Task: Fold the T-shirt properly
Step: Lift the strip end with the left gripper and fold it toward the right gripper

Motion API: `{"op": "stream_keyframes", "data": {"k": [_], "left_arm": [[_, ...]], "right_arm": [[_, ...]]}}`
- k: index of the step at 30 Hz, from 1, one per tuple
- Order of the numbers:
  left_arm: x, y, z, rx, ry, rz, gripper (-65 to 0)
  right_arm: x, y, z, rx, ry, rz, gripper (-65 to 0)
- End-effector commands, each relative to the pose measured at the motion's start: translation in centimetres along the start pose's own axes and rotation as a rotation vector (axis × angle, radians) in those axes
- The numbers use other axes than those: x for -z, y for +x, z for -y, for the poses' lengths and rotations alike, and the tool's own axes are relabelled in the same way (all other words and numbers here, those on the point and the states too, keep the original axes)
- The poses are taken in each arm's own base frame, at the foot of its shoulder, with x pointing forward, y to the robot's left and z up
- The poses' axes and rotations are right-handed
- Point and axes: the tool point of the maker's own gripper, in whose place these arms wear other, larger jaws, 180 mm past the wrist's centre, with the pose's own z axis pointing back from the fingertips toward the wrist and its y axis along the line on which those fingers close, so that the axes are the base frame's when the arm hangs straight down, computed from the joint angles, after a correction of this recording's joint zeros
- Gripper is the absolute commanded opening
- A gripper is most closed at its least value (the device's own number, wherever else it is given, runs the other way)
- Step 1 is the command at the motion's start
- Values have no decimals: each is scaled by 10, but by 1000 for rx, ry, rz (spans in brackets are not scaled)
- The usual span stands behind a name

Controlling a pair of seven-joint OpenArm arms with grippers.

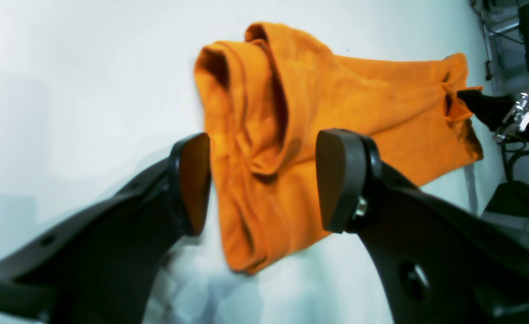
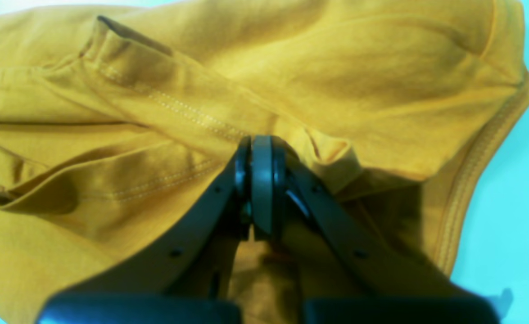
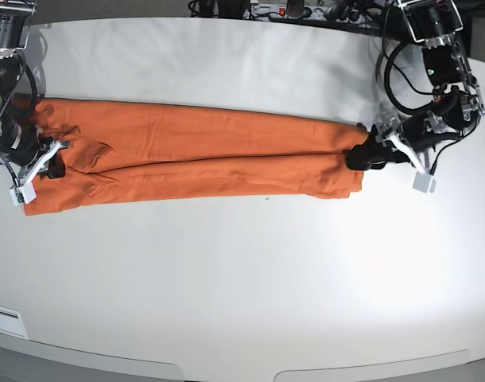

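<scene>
From the base view I see the T-shirt [image 3: 195, 155] laid out as a long narrow orange band across the upper half of the white table [image 3: 250, 278], running from nine o'clock toward three o'clock. My right gripper [image 3: 50, 165] sits at the nine o'clock end of the band, on top of the cloth. Through its wrist camera its jaws are pressed together with a pinch of the fabric bunched at their tips, beside a stitched hem. My left gripper [image 3: 360, 155] is at the three o'clock end, above the shirt's edge. In its own camera the two pads [image 1: 192, 182] stand wide apart with the rolled, folded end of the shirt between and beyond them, and I cannot see them clamping anything.
</scene>
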Motion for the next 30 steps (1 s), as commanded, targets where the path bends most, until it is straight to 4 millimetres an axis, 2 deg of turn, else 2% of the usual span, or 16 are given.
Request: {"op": "stream_keyframes", "data": {"k": [1,6,9,10,11,14,15,20,27,30], "left_arm": [[3,-1,4,19,-1,-25,-269],[28,-26,27,51,-71,-134,-269],[37,-32,37,71,-100,-169,-275],[39,-31,39,78,-105,-173,-302],[41,-28,41,86,-109,-172,-351],[41,-14,41,109,-102,-149,-599],[40,-9,40,115,-95,-138,-650],[34,14,44,114,-119,-72,-650],[26,14,98,168,-419,-31,-650],[27,14,114,163,-498,-3,-650]], "right_arm": [[-5,2,9,-17,-27,-18,-650],[-5,2,9,-17,-26,-18,-650],[-5,2,9,-17,-26,-18,-650],[-5,2,9,-17,-26,-18,-650],[-5,2,9,-17,-27,-18,-650],[-5,2,9,-17,-26,-19,-650],[-5,2,9,-18,-26,-19,-650],[-5,1,6,-35,-12,-20,-650],[-5,1,6,-35,-12,-19,-650],[-5,1,6,-35,-13,-20,-650]]}}
